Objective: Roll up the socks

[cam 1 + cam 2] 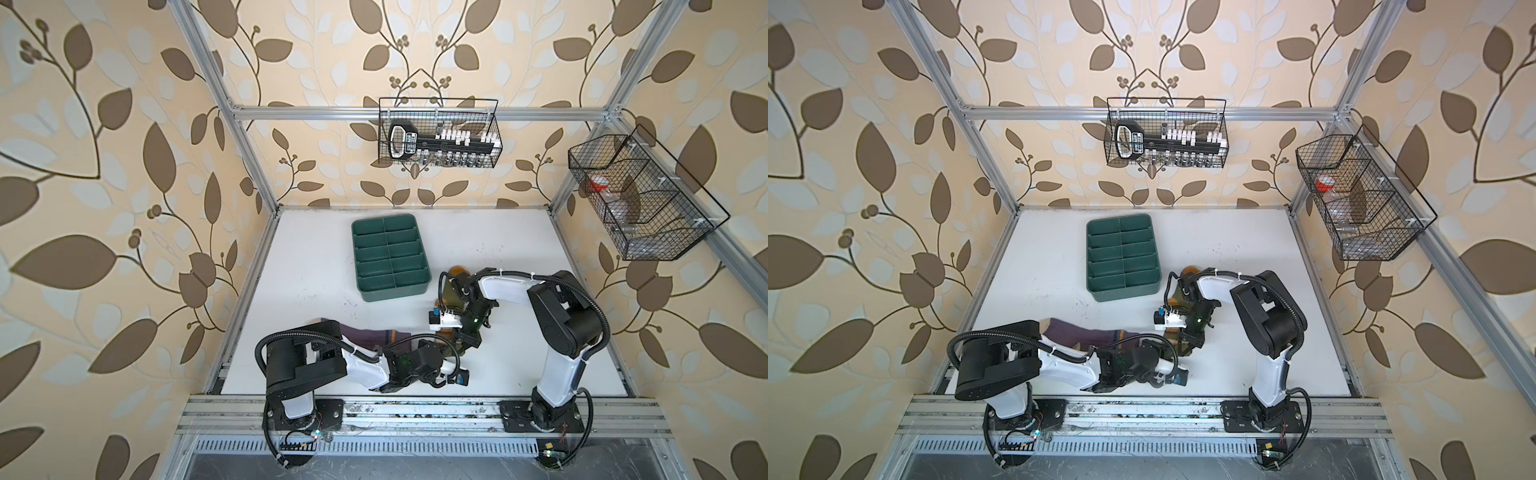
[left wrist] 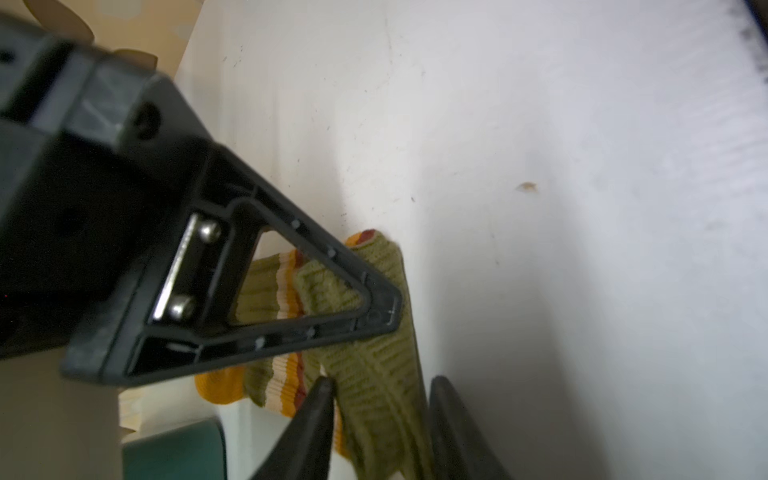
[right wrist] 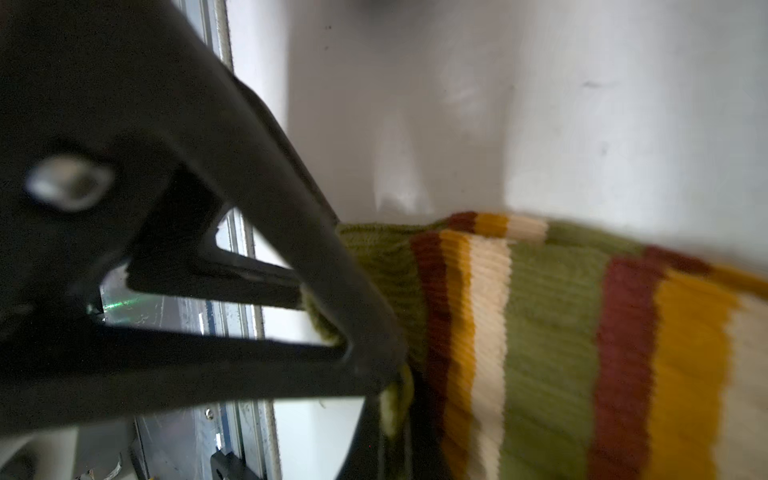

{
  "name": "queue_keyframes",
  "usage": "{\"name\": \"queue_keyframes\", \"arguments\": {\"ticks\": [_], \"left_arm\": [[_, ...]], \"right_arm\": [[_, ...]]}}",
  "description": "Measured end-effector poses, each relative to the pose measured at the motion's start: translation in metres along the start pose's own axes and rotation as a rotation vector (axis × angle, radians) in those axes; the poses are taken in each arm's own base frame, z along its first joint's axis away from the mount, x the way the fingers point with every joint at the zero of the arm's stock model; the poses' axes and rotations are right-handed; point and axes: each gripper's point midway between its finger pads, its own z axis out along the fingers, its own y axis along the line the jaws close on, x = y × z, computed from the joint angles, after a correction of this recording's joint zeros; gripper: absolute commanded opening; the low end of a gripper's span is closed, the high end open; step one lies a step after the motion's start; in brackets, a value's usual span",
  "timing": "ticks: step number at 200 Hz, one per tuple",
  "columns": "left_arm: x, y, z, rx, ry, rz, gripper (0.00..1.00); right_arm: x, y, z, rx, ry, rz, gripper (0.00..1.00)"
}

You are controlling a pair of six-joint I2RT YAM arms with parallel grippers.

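neither sock is rolled yet. the right pincer [image 3: 374, 365] is clamped tight on the olive sock [image 2: 374, 374], barely folded, near the desk's middle. the left pincer [image 2: 382, 399] straddles it part-open; i cannot tell if it grips. the purple sock [image 1: 365, 334] lies flat near the front edge, left of middle.

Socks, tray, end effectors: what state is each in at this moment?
olive sock: doubled over itself, roll unfinished, pinched.
purple sock: lying flat, unrolled.
tray: upright, compartments empty.
right end effector: shut on the olive sock.
left end effector: jaws either side of the olive sock; grip unclear.
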Motion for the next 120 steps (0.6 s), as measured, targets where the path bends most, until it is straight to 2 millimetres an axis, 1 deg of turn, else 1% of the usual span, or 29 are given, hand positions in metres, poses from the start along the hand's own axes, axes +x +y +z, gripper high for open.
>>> {"name": "queue_keyframes", "arguments": {"ticks": [14, 41, 75, 81, 89, 104, 109, 120], "left_arm": [[0.005, 0.000, 0.003, 0.004, 0.012, -0.015, 0.16], [0.006, -0.002, 0.004, 0.014, 0.020, -0.028, 0.00], [0.006, -0.002, 0.006, 0.022, 0.035, -0.047, 0.00], [0.006, -0.001, 0.006, 0.024, 0.037, -0.050, 0.00], [0.006, -0.001, 0.006, 0.027, 0.041, -0.054, 0.00], [0.007, 0.002, 0.007, 0.037, 0.056, -0.079, 0.00], [0.006, 0.002, 0.008, 0.045, 0.057, -0.093, 0.00], [0.007, 0.004, 0.009, 0.057, 0.061, -0.130, 0.00]], "right_arm": [[0.000, 0.000, 0.000, 0.000, 0.000, 0.002, 0.00], [0.000, 0.000, 0.000, 0.003, 0.000, 0.004, 0.00], [0.000, 0.000, -0.001, 0.028, -0.002, 0.000, 0.00], [0.000, -0.001, -0.002, 0.039, -0.002, 0.000, 0.04], [0.000, -0.002, -0.003, 0.055, -0.002, -0.004, 0.13], [-0.001, -0.005, -0.006, 0.095, -0.004, -0.010, 0.22], [-0.001, -0.006, -0.008, 0.111, -0.005, -0.014, 0.24], [-0.002, -0.008, -0.013, 0.155, -0.010, -0.019, 0.25]]}}
